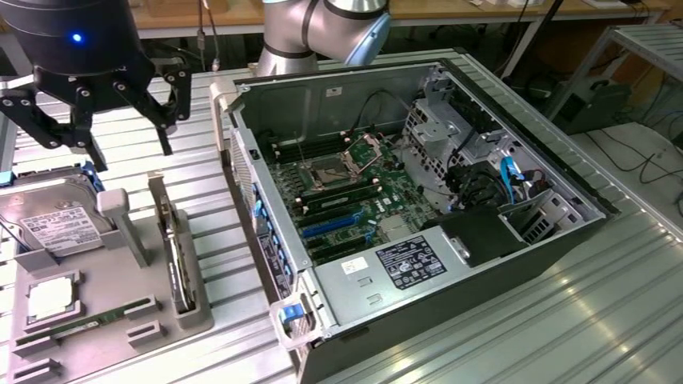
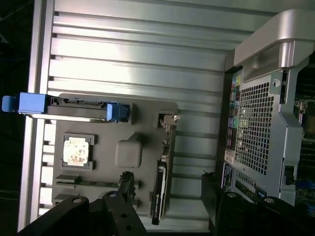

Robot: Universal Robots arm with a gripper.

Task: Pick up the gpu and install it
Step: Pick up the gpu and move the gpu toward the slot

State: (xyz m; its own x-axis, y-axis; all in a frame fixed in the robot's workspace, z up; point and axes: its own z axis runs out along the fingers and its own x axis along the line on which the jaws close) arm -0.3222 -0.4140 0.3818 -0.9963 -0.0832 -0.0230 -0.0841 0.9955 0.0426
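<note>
The gpu (image 1: 174, 254) stands on its edge in a slot of the grey parts holder (image 1: 112, 282), on the exterior view's left. In the wrist view it is a thin dark card (image 2: 161, 183) seen edge-on, with its silver bracket end at the holder's corner. My gripper (image 1: 107, 140) hangs open above the holder, well clear of the card, and holds nothing. In the wrist view the gripper (image 2: 167, 196) has its black fingers (image 2: 126, 189) spread to either side of the card's line. The open computer case (image 1: 533, 248) lies to the right, with blue slots (image 1: 331, 228) on its motherboard.
A silver hard drive (image 1: 51, 226) with blue rails, a CPU (image 1: 50, 298) and a narrow memory stick (image 1: 91, 324) also sit in the holder. Everything rests on a ribbed metal table (image 1: 555, 320). The case's tall side wall (image 1: 248, 192) stands between the holder and the motherboard.
</note>
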